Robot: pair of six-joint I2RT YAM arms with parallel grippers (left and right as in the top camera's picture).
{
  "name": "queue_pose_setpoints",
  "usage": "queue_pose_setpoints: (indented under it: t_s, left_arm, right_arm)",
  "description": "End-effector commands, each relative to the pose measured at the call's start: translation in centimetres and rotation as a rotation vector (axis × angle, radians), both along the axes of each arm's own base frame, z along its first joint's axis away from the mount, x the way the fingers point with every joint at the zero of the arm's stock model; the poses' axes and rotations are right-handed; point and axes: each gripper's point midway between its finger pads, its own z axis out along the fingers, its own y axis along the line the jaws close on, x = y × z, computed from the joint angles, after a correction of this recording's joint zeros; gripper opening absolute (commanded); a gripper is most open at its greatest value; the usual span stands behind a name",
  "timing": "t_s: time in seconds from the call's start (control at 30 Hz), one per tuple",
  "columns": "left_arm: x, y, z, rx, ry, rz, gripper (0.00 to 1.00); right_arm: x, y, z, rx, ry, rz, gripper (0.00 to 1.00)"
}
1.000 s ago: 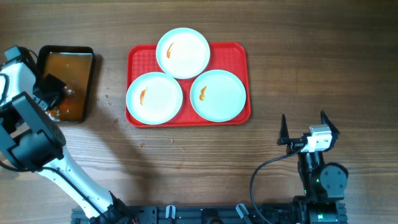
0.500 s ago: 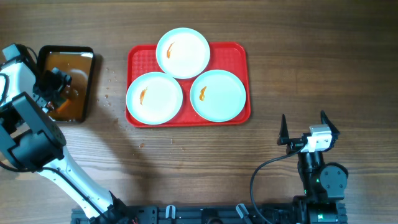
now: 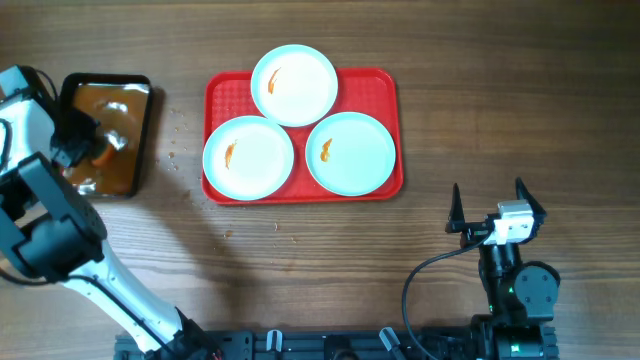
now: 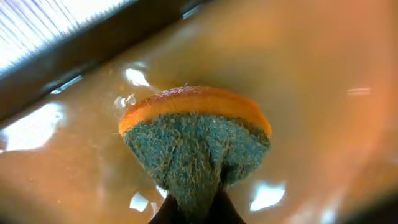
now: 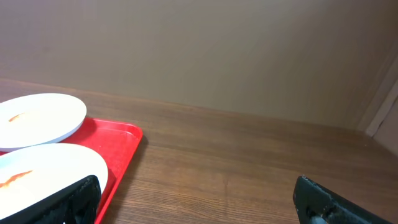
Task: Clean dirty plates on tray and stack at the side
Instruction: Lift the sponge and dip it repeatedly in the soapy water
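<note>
Three pale plates lie on the red tray (image 3: 378,82): a back one (image 3: 294,84), a front left one (image 3: 248,156) and a front right one (image 3: 351,152), each with a small orange smear. My left gripper (image 3: 88,142) is over the black pan (image 3: 140,85) of brown water, shut on a sponge (image 4: 196,134) with an orange top and green scrub face, held in the water. My right gripper (image 3: 490,205) is open and empty at the front right, well clear of the tray. Two plates (image 5: 37,115) (image 5: 50,174) and the tray's corner (image 5: 121,140) show in the right wrist view.
The black pan stands left of the tray, a short gap between them. A few crumbs or drops (image 3: 172,155) lie on the wood between pan and tray. Bare wooden table (image 3: 500,100) lies right of the tray.
My left gripper has shifted with the sponge inside the pan, slightly toward the back and left. The right arm and the plates have not moved.
</note>
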Motion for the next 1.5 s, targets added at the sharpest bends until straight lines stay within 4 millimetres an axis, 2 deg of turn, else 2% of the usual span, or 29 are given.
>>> queue_pose_setpoints:
  t_s: [0.0, 0.13, 0.23, 0.33, 0.43, 0.47, 0.53, 0.57, 0.67, 0.7, 0.83, 0.9, 0.93, 1.0, 1.1, 1.17, 1.2, 1.3, 1.47]
  left_arm:
    - [1.9, -0.2, 7.9, 0.048, -0.203, -0.028, 0.04]
    - [3.1, -0.8, 12.1, 0.058, -0.336, -0.059, 0.04]
    - [3.7, -1.3, 12.6, 0.037, -0.373, -0.078, 0.04]
    - [3.8, -1.7, 10.3, -0.012, -0.342, -0.084, 0.04]
    - [4.3, -3.1, 4.2, -0.169, -0.275, -0.099, 0.04]
    - [4.2, -3.4, 3.7, -0.207, -0.277, -0.099, 0.04]
    - [4.6, -4.3, 4.2, -0.289, -0.325, -0.118, 0.04]
    - [5.1, -5.1, 5.4, -0.353, -0.384, -0.141, 0.04]
    - [6.4, -7.0, 12.1, -0.54, -0.639, -0.263, 0.04]
    - [6.4, -7.0, 14.0, -0.56, -0.698, -0.292, 0.04]
    - [5.7, -5.6, 18.7, -0.497, -0.783, -0.291, 0.04]
    - [5.4, -5.5, 19.5, -0.478, -0.793, -0.3, 0.04]
    - [5.4, -5.5, 19.3, -0.47, -0.79, -0.307, 0.04]
    - [5.3, -4.9, 17.0, -0.412, -0.714, -0.284, 0.04]
    - [4.6, -2.9, 9.1, -0.286, -0.483, -0.181, 0.04]
    - [4.0, -2.4, 5.8, -0.281, -0.396, -0.139, 0.04]
    - [3.7, -2.3, 5.2, -0.294, -0.379, -0.131, 0.04]
    - [3.5, -1.8, 6.8, -0.276, -0.408, -0.129, 0.04]
    - [3.7, -2.9, 15.7, -0.203, -0.572, -0.199, 0.04]
  right_arm:
    - [0.0, -0.3, 0.0, -0.012, -0.003, -0.015, 1.0]
    - [0.0, -0.3, 0.0, -0.012, -0.003, -0.015, 1.0]
    - [0.0, -0.3, 0.0, -0.012, -0.003, -0.015, 1.0]
    - [0.0, -0.3, 0.0, -0.012, -0.003, -0.015, 1.0]
    - [0.0, -0.3, 0.0, -0.012, -0.003, -0.015, 1.0]
    - [0.0, -0.3, 0.0, -0.012, -0.003, -0.015, 1.0]
    - [0.0, -0.3, 0.0, -0.012, -0.003, -0.015, 1.0]
    - [0.0, -0.3, 0.0, -0.012, -0.003, -0.015, 1.0]
    - [0.0, -0.3, 0.0, -0.012, -0.003, -0.015, 1.0]
    - [0.0, -0.3, 0.0, -0.012, -0.003, -0.015, 1.0]
    - [0.0, -0.3, 0.0, -0.013, -0.003, -0.015, 1.0]
    - [0.0, -0.3, 0.0, -0.012, -0.003, -0.015, 1.0]
    - [0.0, -0.3, 0.0, -0.013, -0.003, -0.015, 1.0]
    - [0.0, -0.3, 0.0, -0.012, -0.003, -0.015, 1.0]
    - [0.0, -0.3, 0.0, -0.013, -0.003, -0.015, 1.0]
    - [0.0, -0.3, 0.0, -0.012, -0.003, -0.015, 1.0]
    - [0.0, -0.3, 0.0, -0.013, -0.003, -0.015, 1.0]
    - [0.0, -0.3, 0.0, -0.012, -0.003, -0.015, 0.99]
    - [0.0, -0.3, 0.0, -0.012, -0.003, -0.015, 1.0]
